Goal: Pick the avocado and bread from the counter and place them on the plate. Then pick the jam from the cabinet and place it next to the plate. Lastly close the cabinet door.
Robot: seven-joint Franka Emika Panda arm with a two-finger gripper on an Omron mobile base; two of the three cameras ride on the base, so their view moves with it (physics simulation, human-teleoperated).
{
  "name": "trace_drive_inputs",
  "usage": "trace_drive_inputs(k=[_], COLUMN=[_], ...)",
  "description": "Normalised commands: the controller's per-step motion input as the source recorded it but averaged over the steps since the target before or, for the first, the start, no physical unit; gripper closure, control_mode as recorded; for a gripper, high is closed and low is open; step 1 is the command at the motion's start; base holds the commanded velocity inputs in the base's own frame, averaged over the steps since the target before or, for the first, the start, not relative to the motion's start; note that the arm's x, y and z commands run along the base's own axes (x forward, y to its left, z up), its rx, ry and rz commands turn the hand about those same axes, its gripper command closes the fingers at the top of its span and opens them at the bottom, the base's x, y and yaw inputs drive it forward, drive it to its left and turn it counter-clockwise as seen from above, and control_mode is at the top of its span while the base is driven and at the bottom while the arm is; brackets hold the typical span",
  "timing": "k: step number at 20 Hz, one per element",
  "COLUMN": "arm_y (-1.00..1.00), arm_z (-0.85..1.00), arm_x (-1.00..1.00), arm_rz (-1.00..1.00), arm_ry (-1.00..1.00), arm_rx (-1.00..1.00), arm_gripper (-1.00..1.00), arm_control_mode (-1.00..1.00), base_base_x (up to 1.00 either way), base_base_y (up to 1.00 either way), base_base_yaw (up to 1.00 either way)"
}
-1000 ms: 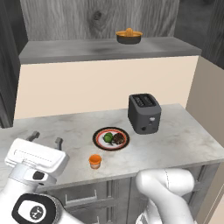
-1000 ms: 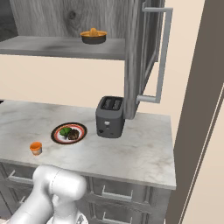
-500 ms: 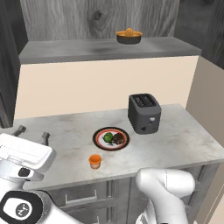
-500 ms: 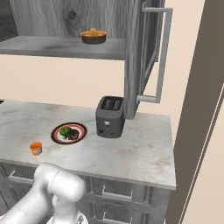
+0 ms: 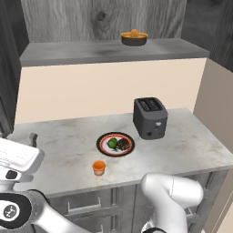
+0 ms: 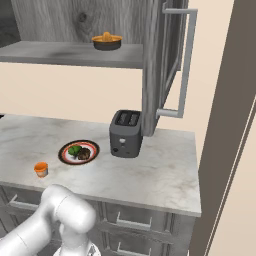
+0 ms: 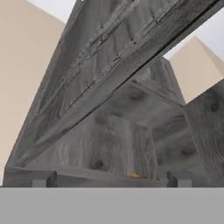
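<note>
The plate (image 5: 102, 138) (image 6: 65, 147) lies mid-counter with the green avocado (image 5: 112, 143) (image 6: 74, 149) and the brown bread (image 5: 123, 145) (image 6: 84, 154) on it. The orange jam (image 5: 98, 167) (image 6: 41, 169) stands on the counter (image 5: 182, 145) just in front of the plate. My gripper (image 5: 18, 137) (image 7: 111, 179) hovers at the counter's far left, open and holding nothing. In the hand view it looks up at a cabinet door (image 7: 87, 65) with a raised panel, standing open, and into the cabinet (image 7: 131, 144). Another open cabinet door (image 6: 160, 65) hangs above and to the right of the toaster.
A dark toaster (image 5: 150, 117) (image 6: 126, 132) stands right of the plate. On the cabinet shelf (image 5: 68, 53) sits a dark bowl (image 5: 134, 37) (image 6: 107, 42) with orange contents. The right-hand door carries a long grey handle (image 6: 186, 60). Grey drawers (image 6: 140, 225) run below the counter.
My hand has moved left, toward the edge of the left base view. Plate, jam and toaster have not moved.
</note>
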Motion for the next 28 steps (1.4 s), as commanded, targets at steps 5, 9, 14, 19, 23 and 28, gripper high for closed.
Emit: trace_drive_inputs(k=[5, 9, 14, 19, 23, 28], arm_y=[0.36, 0.28, 0.2, 0.14, 0.18, 0.0], arm_z=[0.12, 0.17, 0.15, 0.12, 0.15, 0.5], arm_x=[0.11, 0.13, 0.16, 0.19, 0.16, 0.0], arm_rz=[0.0, 0.0, 0.0, 0.0, 0.0, 0.0], arm_ry=[-0.08, -0.06, -0.06, -0.06, -0.07, -0.16], arm_rx=[-0.03, -0.01, -0.01, 0.0, 0.0, 0.0], arm_gripper=[-1.0, -1.0, -1.0, -1.0, -1.0, -1.0], arm_control_mode=[-1.0, -1.0, -1.0, -1.0, -1.0, -1.0], base_base_x=[0.0, 0.0, 0.0, 0.0, 0.0, 0.0], base_base_y=[0.0, 0.0, 0.0, 0.0, 0.0, 0.0], base_base_yaw=[0.0, 0.0, 0.0, 0.0, 0.0, 0.0])
